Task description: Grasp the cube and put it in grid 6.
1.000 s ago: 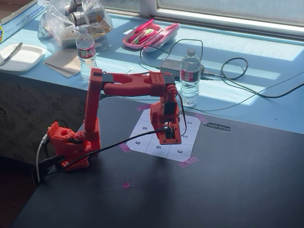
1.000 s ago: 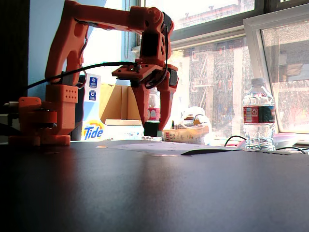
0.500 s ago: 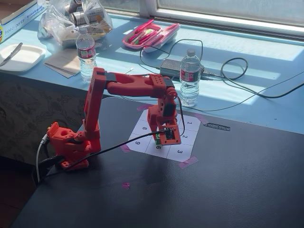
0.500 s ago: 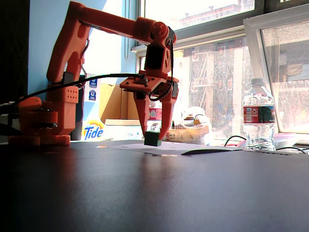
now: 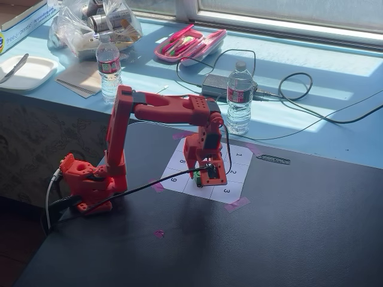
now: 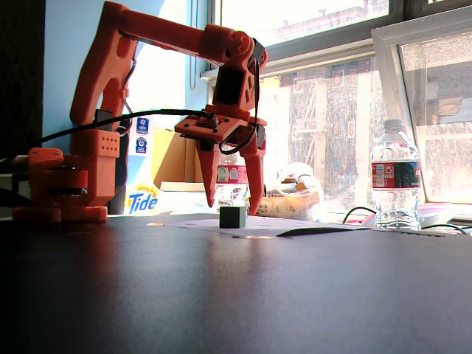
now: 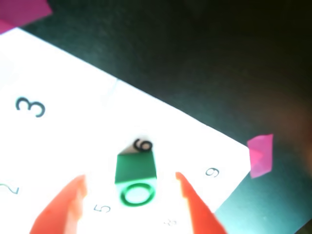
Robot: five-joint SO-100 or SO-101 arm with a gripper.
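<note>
the green cube [image 7: 136, 179] sits on grid 6 [image 7: 161, 146] of the paper grid, between the spread, empty fingers of the red gripper [image 7: 130, 190].

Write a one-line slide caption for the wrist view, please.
Open gripper poised around the green cube, which sits on grid 6.
</note>
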